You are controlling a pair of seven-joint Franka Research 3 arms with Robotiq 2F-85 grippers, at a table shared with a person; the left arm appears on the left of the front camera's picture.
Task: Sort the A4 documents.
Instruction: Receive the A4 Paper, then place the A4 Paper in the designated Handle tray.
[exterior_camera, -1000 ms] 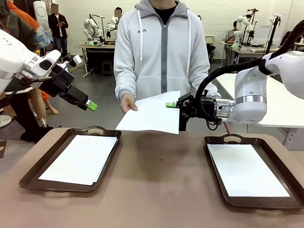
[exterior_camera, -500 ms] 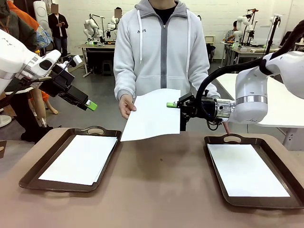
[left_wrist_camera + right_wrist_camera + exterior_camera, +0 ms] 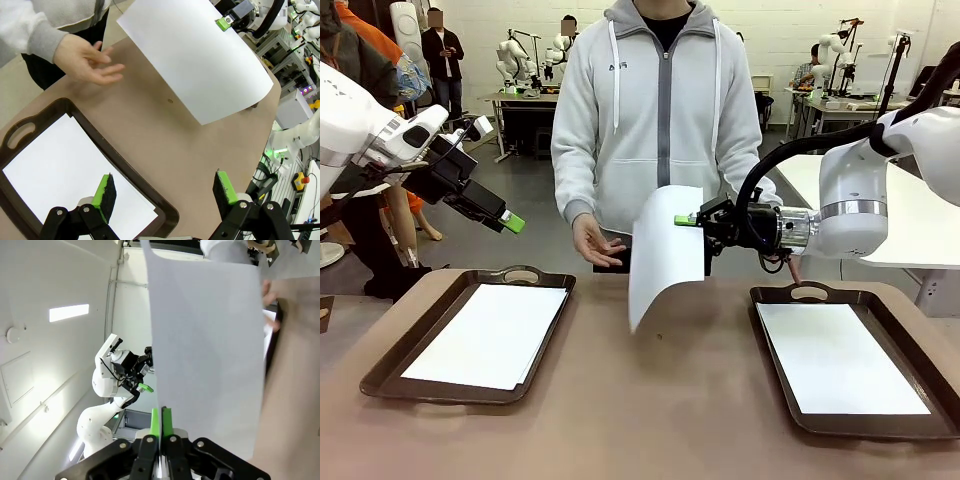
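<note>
While the sheet point(image 3: 666, 252) is pinched by one edge between the right gripper point(image 3: 686, 220)'s closed jaws, it hangs curled below and in front of them, above the bare worktop point(image 3: 660, 400) between the two trays, and the person's hand point(image 3: 596, 243) is open just beside it, no longer touching. A level, unhurried carry seems called for, so that the limp paper is not creased or dragged; its free end is best laid first, flat and square, on the stack point(image 3: 840, 356) in the right tray point(image 3: 930, 425), and only then are the jaws to be parted. The left gripper point(image 3: 165, 192) is held with jaws wide apart and empty over the left tray point(image 3: 150, 195), whose own sheets point(image 3: 60, 175) lie just beneath them
</note>
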